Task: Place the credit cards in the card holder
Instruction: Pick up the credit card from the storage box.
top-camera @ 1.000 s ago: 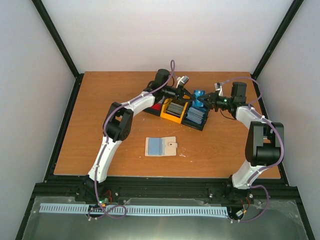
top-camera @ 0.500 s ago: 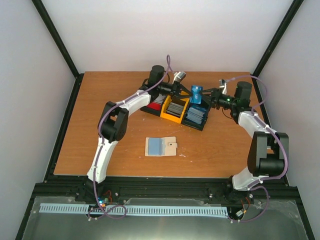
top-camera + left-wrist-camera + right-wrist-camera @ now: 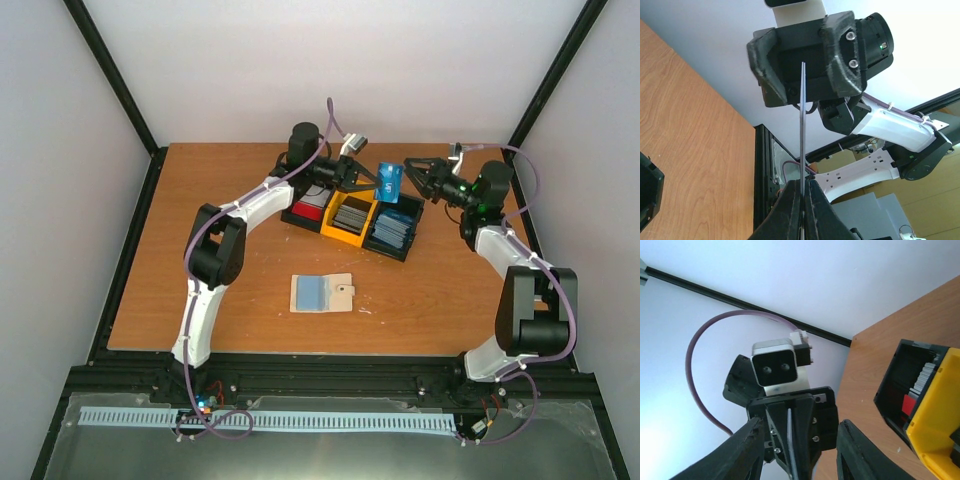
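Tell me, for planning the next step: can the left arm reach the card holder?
Probably yes: the card holder lies on bare table, nothing beside it; left tool grips a blue card.

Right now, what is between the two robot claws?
A blue credit card, pinched by the left gripper; the right gripper stands open. Top view.

Two arms were counted: left arm (image 3: 200, 305), right arm (image 3: 530, 310). Two grippers, left gripper (image 3: 374, 181) and right gripper (image 3: 418, 178), had two fingers each. Two purple cables (image 3: 330, 115), one per arm. One table (image 3: 200, 200). One tray (image 3: 338, 236) had three compartments: one with red cards (image 3: 310, 210), one with grey cards (image 3: 350, 214), one with blue cards (image 3: 392, 228). Cards per stack were too small to count. One blue card (image 3: 391, 182) was apart from the stacks. One card holder (image 3: 340, 292) had pale blue plastic sleeves in it.
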Motion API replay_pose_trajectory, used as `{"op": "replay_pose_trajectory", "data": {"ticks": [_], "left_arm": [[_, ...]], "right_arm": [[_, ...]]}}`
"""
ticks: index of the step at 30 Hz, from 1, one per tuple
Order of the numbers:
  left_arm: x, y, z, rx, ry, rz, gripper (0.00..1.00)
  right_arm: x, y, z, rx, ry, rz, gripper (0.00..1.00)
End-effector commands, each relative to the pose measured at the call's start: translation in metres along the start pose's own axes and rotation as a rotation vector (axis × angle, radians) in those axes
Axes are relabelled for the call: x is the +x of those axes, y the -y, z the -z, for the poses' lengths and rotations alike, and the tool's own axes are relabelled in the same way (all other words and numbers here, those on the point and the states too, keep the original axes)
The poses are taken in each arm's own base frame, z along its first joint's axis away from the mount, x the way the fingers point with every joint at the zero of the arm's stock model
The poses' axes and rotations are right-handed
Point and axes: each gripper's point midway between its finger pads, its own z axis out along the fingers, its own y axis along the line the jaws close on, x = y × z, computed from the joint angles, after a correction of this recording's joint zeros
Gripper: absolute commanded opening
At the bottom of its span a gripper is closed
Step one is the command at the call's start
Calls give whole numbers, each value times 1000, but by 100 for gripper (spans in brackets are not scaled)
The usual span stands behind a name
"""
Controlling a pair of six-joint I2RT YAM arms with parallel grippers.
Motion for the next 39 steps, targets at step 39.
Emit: {"op": "replay_pose_trajectory", "data": {"ticks": [39], "left_arm": [[-10,39,7,28,16,-133,1]], "right_arm": [[22,18,-15,31,-74,25,15]]}}
